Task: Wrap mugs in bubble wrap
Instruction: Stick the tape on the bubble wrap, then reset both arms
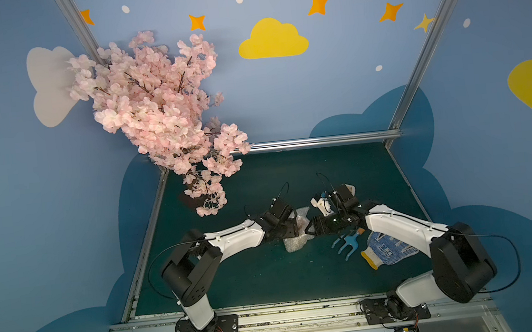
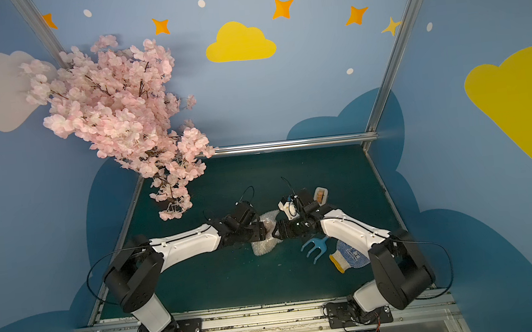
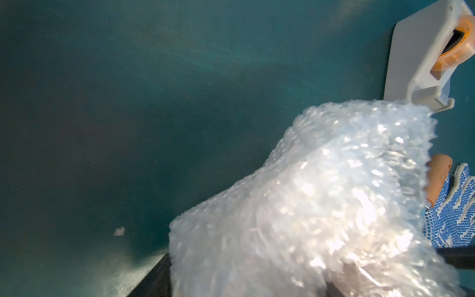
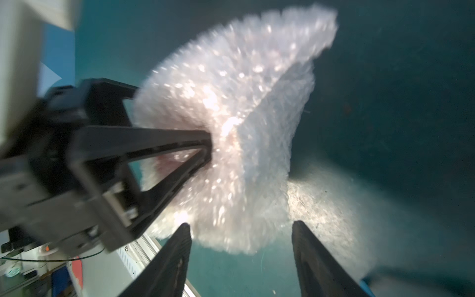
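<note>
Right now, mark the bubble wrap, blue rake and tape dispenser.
bubble wrap [image 1: 294,244]: a top view, crumpled lower edge.
blue rake [image 1: 350,241]: a top view, tine base.
tape dispenser [image 3: 416,51]: left wrist view, white body.

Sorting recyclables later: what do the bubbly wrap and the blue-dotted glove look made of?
The bubble wrap: thin clear plastic film, glossy, with glinting air bubbles. The glove: seemingly knitted fabric, matte, white with blue dots, possibly rubbery, and a yellow cuff.

Bunched bubble wrap [image 3: 321,200] against green tabletop [image 3: 128,102], tape dispenser [image 3: 421,64] and blue-dotted glove [image 3: 455,218] beyond.
</note>
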Controlling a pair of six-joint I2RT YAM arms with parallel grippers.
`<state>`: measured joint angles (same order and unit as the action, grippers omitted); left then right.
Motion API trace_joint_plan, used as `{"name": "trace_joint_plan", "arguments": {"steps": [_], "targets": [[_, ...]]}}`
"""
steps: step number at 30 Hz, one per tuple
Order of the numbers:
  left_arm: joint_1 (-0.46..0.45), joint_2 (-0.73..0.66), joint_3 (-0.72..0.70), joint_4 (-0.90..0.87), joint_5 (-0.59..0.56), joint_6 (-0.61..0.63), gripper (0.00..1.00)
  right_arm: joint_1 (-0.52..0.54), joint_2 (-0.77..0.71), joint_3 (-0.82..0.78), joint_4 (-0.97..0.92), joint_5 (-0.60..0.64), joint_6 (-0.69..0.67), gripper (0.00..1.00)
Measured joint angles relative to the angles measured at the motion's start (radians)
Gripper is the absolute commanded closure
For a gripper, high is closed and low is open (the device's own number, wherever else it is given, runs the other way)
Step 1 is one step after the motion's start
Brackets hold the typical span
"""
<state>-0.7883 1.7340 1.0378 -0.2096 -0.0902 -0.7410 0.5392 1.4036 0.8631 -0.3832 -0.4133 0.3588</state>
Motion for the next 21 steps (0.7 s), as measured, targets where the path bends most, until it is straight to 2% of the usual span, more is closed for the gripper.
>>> {"name": "trace_joint_plan", "arguments": {"steps": [6,15,18,21], "targets": [[0.0,-0.054,-0.005,-0.036,-0.013,-0.005,0.15,-0.005,-0.211,-0.034,0.008,0.117,0.005,0.36],[-0.002,-0.214,-0.009,-0.093,-0.034,-0.007,0.14,-0.026,-0.335,-0.076,0.012,0.28,0.021,0.31],[-0.003,-0.31,-0.049,-0.12,-0.067,-0.013,0.11,-0.038,-0.392,-0.084,0.013,0.34,0.023,0.26],[-0.005,-0.473,-0.128,-0.154,-0.16,-0.014,0.01,-0.051,-0.445,-0.089,0.013,0.435,0.013,0.24]]}}
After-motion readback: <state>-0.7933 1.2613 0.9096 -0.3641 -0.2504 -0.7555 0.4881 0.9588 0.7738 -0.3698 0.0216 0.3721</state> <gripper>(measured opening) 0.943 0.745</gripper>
